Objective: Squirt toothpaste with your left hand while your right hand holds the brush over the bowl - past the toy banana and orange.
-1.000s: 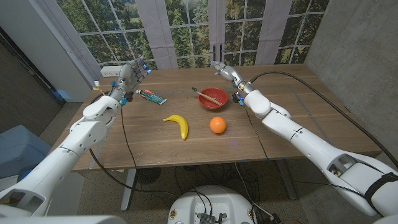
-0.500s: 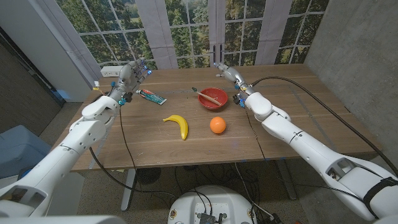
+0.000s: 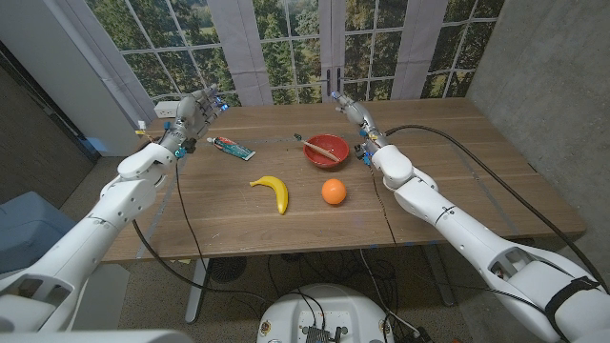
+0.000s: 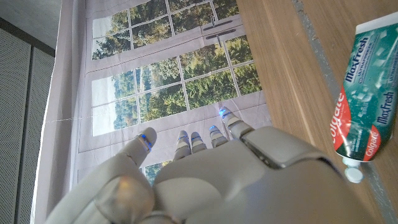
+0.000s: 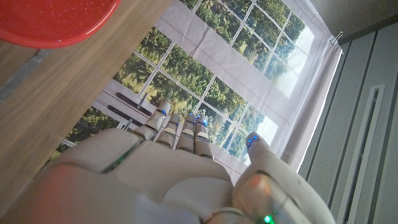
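A green, white and red toothpaste tube (image 3: 232, 148) (image 4: 363, 119) lies on the table left of the red bowl (image 3: 326, 150) (image 5: 53, 20). A toothbrush (image 3: 316, 146) rests across the bowl, its head sticking out to the left. The yellow toy banana (image 3: 273, 189) and the toy orange (image 3: 333, 191) lie nearer the front edge. My left hand (image 3: 195, 112) (image 4: 205, 171) is raised at the far left table corner, fingers apart, holding nothing. My right hand (image 3: 349, 110) (image 5: 161, 171) is up behind the bowl, fingers extended, also empty.
The wooden table (image 3: 438, 181) has bare surface on its right half. A black cable (image 3: 457, 143) runs over the right side. A white object (image 3: 168, 109) sits at the far left corner by my left hand. Windows with curtains stand behind the table.
Both hands have barely moved. The toothpaste, bowl, brush, banana and orange have not moved.
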Tool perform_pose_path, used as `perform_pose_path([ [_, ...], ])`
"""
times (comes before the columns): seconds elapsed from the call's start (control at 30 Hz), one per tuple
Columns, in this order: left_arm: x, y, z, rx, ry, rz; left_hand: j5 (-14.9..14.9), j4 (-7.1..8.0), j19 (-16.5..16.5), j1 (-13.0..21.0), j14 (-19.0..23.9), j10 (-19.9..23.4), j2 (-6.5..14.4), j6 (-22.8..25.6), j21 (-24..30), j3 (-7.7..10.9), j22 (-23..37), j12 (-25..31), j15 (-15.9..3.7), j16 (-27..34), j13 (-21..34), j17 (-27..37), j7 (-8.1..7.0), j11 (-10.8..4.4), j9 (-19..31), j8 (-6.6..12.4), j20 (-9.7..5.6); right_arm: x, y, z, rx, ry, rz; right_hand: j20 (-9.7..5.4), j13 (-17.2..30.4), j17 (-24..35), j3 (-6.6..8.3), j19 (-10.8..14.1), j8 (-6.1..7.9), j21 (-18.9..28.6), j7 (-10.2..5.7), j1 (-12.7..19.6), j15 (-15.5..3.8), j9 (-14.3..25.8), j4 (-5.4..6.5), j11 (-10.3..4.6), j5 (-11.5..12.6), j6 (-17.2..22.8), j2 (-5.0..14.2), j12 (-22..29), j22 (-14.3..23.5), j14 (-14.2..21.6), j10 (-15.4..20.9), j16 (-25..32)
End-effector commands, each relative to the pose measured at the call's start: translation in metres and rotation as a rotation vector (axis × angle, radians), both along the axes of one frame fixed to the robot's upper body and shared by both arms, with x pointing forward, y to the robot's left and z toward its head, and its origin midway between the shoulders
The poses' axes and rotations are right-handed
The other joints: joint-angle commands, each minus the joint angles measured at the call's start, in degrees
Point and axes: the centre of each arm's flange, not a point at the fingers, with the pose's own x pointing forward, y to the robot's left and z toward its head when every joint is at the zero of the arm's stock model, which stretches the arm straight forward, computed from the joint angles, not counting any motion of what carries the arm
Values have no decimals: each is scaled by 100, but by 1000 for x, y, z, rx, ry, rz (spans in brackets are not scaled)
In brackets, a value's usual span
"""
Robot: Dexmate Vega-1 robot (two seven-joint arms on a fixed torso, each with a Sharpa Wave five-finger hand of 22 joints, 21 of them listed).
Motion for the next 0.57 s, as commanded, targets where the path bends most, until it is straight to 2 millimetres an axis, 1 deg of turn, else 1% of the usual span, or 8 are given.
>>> perform_pose_path([
  [0.03,16,7,7,-1,-4,-26,-13,-49,-44,-50,-68,-52,277,-59,-6,10,11,15,-430,-32,18,-5,-14,-13,5,-10,-449,5,-6,-4,153,26,53,-16,-12,-43,-5,67,-5,-40,33,3,-25,14,-56,40,-7,0,-14,-2,13,-62,-43,-29],
  [0.1,18,5,8,0,-3,-32,-16,-54,-47,-51,-73,-55,273,-62,-6,9,11,17,-433,-33,18,-5,-16,-15,5,-9,-451,6,-9,-5,178,30,65,-19,-20,-61,-10,98,-8,-46,47,-9,10,14,-61,56,-7,-8,-20,-5,14,-71,-61,-23],
  [0.33,17,0,11,21,3,-33,-28,-71,-58,-56,-87,-66,272,-80,-9,10,11,21,-420,-32,18,-6,-13,-4,5,-6,-453,6,-22,-9,243,39,104,-123,-39,-114,-11,183,-2,-66,97,-39,49,14,-70,67,-3,10,-12,7,19,-48,-53,8],
  [0.4,17,-1,11,29,5,-23,-30,-74,-58,-57,-88,-65,273,-81,-9,10,11,23,-419,-31,18,-6,-11,1,5,-5,-455,8,-27,-11,261,44,105,-150,-46,-131,-14,216,-1,-73,98,-54,71,14,-71,95,-2,14,-11,11,19,-34,-49,20],
  [0.43,16,-1,11,31,9,-21,-31,-75,-58,-57,-87,-66,273,-81,-8,10,11,24,-422,-31,18,-6,-13,-4,5,-4,-455,9,-29,-12,273,50,113,-156,-56,-158,-19,268,-2,-84,113,-77,126,14,-74,175,-2,16,-10,21,20,-17,-31,34],
  [0.47,16,-1,10,29,14,-20,-33,-77,-59,-58,-88,-67,273,-84,-8,10,11,24,-422,-30,18,-6,-9,-4,5,-4,-457,10,-30,-14,286,52,121,-77,-81,-229,-24,392,-3,-120,164,-122,260,14,-90,318,2,25,5,19,19,3,-52,57],
  [0.53,17,-2,8,26,26,-17,-35,-81,-63,-59,-89,-69,274,-85,-9,11,11,26,-416,-30,18,-6,-5,-5,5,-2,-457,10,-32,-17,295,48,116,19,-99,-290,-26,484,-3,-158,279,-161,440,14,-104,395,4,34,15,20,19,29,-66,73],
  [0.57,18,-2,7,26,32,-17,-37,-82,-63,-59,-90,-70,275,-85,-9,11,11,26,-419,-29,18,-6,-6,-10,5,-1,-454,10,-33,-18,299,47,118,29,-102,-299,-26,496,-1,-165,307,-170,453,14,-104,411,4,40,18,21,19,41,-66,78],
])
